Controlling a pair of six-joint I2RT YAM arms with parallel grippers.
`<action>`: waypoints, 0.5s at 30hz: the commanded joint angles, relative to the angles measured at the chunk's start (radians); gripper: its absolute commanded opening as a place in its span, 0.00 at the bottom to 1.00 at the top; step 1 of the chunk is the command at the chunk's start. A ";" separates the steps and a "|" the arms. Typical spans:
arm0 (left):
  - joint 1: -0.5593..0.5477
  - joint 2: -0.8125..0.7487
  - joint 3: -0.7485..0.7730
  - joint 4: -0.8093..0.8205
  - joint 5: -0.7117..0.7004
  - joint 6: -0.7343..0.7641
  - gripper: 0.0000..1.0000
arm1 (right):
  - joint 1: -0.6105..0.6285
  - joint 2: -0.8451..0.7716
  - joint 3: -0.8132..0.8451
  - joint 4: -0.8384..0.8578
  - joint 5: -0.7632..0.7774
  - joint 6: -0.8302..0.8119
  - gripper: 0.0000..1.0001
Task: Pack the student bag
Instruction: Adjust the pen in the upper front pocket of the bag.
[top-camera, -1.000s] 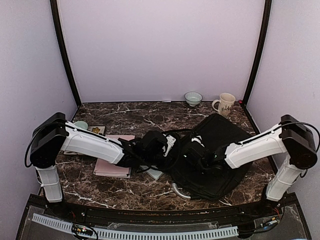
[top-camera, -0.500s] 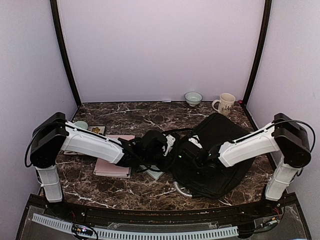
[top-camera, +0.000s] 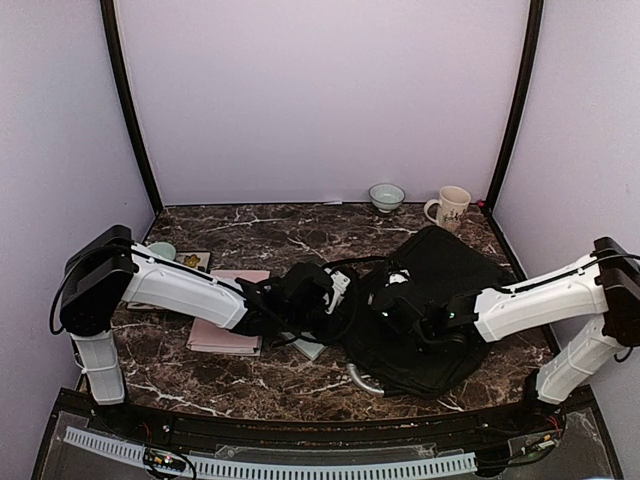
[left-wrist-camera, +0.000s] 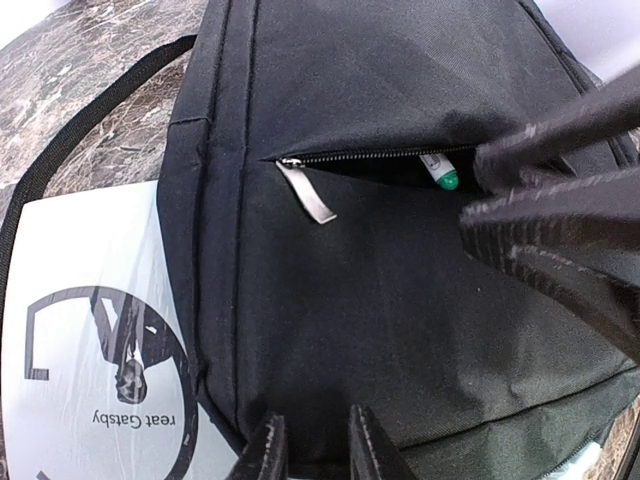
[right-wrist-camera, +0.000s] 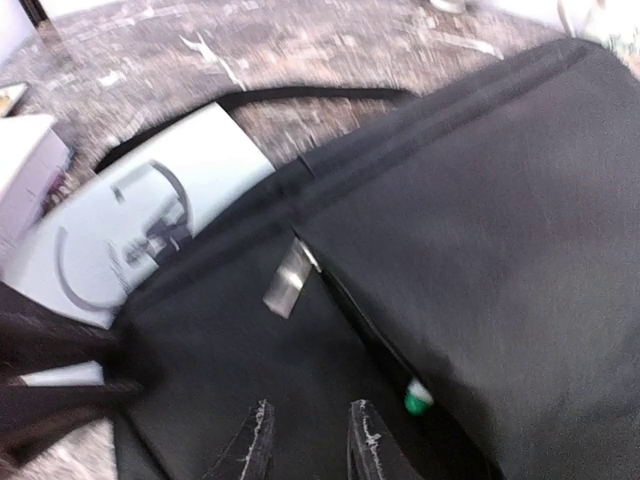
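A black student bag (top-camera: 450, 265) lies flat on a dark marbled surface (top-camera: 260, 235), right of centre, between the two arms. Seen from above it sits askew. Its long axis runs on a diagonal from the near left to the far right, with one corner pointing toward the back wall. A black strap (left-wrist-camera: 90, 130) trails off its left side across the surface.

The left tool (left-wrist-camera: 312, 455) is at the bag's left edge, low over the fabric. Its two fingertips stand a narrow gap apart with black cloth showing between them. Whether they pinch that cloth cannot be told.

The right tool (right-wrist-camera: 308, 440) hovers over the middle of the bag, its fingertips parted and nothing between them. In the left wrist view its dark fingers (left-wrist-camera: 540, 235) reach in from the right, close to the pocket.

A zipped pocket (left-wrist-camera: 370, 160) on the bag's upper face is open, a slit running across the bag. A silver zipper pull (left-wrist-camera: 308, 193) hangs at one end. The green tip of a pen (left-wrist-camera: 440, 175) shows inside the slit near the other end.

A white book (left-wrist-camera: 90, 300) with a black circle design and part of the title "Gatsby" lies beside the bag's left edge, partly tucked under it. A pink book (top-camera: 228, 325) lies further left, under the left arm. A small bowl (top-camera: 386, 196) and a cream mug (top-camera: 450, 208) stand at the back of the surface, close behind the bag's far corner.
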 joint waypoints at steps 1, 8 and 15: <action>0.003 -0.036 -0.024 -0.009 0.013 -0.009 0.23 | 0.003 -0.010 -0.033 -0.046 -0.005 0.084 0.27; 0.003 -0.032 -0.025 -0.005 0.021 -0.012 0.23 | -0.020 0.055 -0.007 -0.057 0.031 0.086 0.28; 0.004 -0.029 -0.027 -0.002 0.026 -0.014 0.23 | -0.046 0.132 0.039 -0.090 0.057 0.082 0.28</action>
